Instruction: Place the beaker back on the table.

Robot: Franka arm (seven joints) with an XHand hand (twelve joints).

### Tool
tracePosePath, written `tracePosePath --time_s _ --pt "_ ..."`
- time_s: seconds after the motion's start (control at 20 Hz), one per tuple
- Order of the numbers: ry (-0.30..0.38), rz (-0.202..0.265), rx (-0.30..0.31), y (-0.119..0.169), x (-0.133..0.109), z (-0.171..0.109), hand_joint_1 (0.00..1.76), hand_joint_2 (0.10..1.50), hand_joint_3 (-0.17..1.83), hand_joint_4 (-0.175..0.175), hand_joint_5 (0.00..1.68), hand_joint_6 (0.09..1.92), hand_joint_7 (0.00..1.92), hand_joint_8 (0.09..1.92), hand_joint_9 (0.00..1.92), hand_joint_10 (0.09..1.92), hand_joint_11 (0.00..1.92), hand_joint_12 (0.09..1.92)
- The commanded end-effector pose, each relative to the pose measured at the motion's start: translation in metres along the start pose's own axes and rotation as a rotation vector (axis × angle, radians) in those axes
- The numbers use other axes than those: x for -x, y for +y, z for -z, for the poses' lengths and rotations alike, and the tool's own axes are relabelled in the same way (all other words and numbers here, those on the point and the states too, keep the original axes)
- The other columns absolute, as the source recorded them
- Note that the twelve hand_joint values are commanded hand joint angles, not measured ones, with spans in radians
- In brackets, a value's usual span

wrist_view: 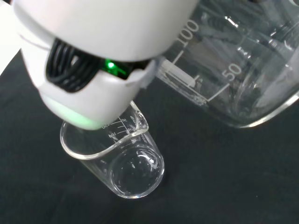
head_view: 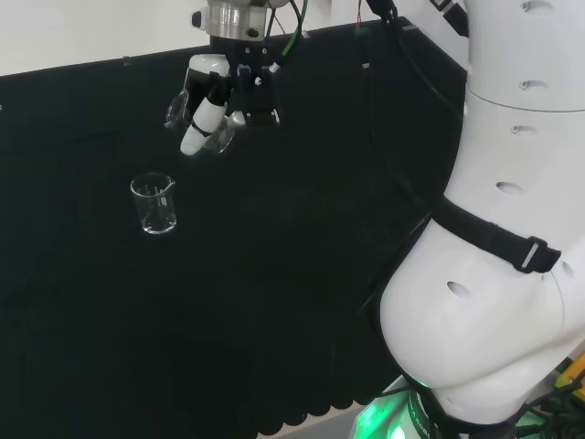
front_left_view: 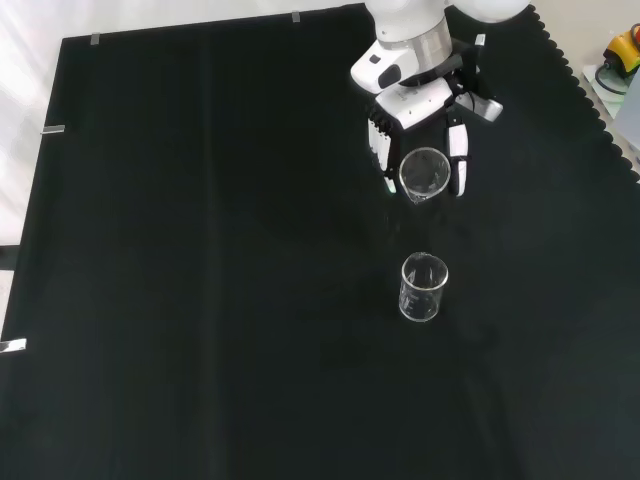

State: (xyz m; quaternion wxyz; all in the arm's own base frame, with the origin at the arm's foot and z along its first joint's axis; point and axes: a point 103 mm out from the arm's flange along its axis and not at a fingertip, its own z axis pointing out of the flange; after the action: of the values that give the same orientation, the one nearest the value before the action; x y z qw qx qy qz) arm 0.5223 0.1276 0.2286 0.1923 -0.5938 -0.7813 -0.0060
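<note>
**Clerk:** Item one, the task's thing?

**Operator:** On my screens, a held beaker (front_left_view: 424, 172) of clear glass with a pouring lip and white graduation marks. It looks empty. In the front view I see it tilted, mouth turned toward the camera, above the black cloth (front_left_view: 200, 250) and not touching it. In the head view it sits high near the far edge of the bench, again clear of the cloth.

**Clerk:** Item two, the hand?

**Operator:** The hand (front_left_view: 415, 110) is black and white, its fingers (front_left_view: 457, 160) curled down on both sides of the held beaker, gripping the glass between them. It touches nothing else that I can make out.

**Clerk:** Item three, other ware?

**Operator:** A second beaker (front_left_view: 423, 287), smaller-looking, clear and apparently empty, upright on the cloth. In the front view it stands below the hand, apart from it.

**Clerk:** Item four, writing?

**Operator:** White scale lines and numerals on both vessels in the wrist view; I leave the print unread.
</note>
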Motion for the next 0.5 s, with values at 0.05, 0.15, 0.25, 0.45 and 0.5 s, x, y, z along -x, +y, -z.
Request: tracePosePath --time_s 0.05,0.15,0.25,0.45,0.5 --pt "-0.011 -0.001 0.01 0.001 -0.001 0.0 1.33 0.51 0.86 -0.175 1.34 0.61 1.4 0.58 1.66 0.5 1.3 0.67" --pt "0.005 0.003 0.017 0.0 0.001 0.001 1.33 0.51 0.86 -0.175 1.34 0.61 1.4 0.58 1.66 0.5 1.3 0.67" --pt "0.01 0.003 0.023 -0.002 0.004 0.001 1.33 0.51 0.86 -0.175 1.34 0.61 1.4 0.58 1.66 0.5 1.3 0.67" --pt "0.031 0.011 0.045 -0.004 0.01 0.001 1.33 0.51 0.86 -0.175 1.33 0.62 1.4 0.58 1.66 0.51 1.29 0.67" --pt "0.039 0.011 0.051 -0.004 0.012 0.001 1.33 0.51 0.86 -0.175 1.33 0.62 1.4 0.58 1.66 0.51 1.29 0.67"
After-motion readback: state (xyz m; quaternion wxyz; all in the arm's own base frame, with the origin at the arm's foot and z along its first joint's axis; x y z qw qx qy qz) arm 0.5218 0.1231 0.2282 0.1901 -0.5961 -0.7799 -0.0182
